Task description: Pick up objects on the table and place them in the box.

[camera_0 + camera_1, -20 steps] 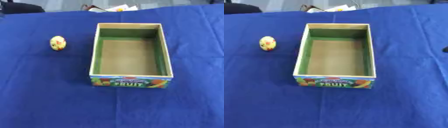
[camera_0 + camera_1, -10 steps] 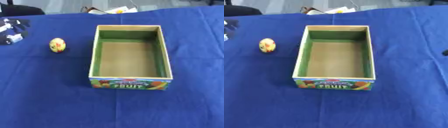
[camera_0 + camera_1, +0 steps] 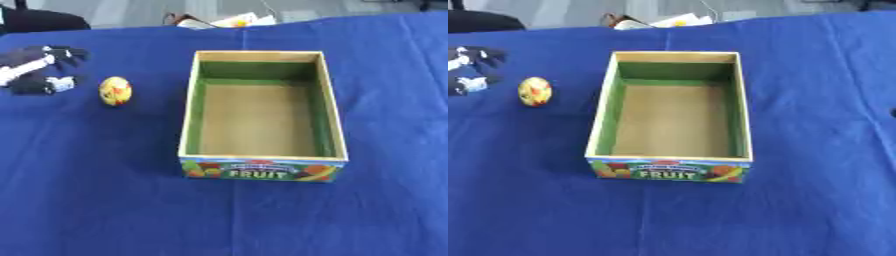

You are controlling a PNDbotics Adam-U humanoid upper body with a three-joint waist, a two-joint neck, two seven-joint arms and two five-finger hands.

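Note:
A small yellow round ball [image 3: 115, 90] with red spots lies on the blue cloth, left of the box. The box [image 3: 187, 120] is an open wooden tray with green inner walls and a "FRUIT" label on its near side; nothing lies inside it. My left hand [image 3: 39, 70] comes in from the left edge, black with silver parts, its fingers spread open just left of the yellow object and apart from it. The right hand shows only as a dark speck at the right edge of the right eye view.
A blue cloth [image 3: 105, 190] covers the whole table. Beyond its far edge lie some papers and a yellow-and-white item [image 3: 229, 21]; a dark shape [image 3: 39, 20] sits at the far left corner.
My left hand has come in from the left edge and moved right, toward the yellow object. The object and the box have not moved.

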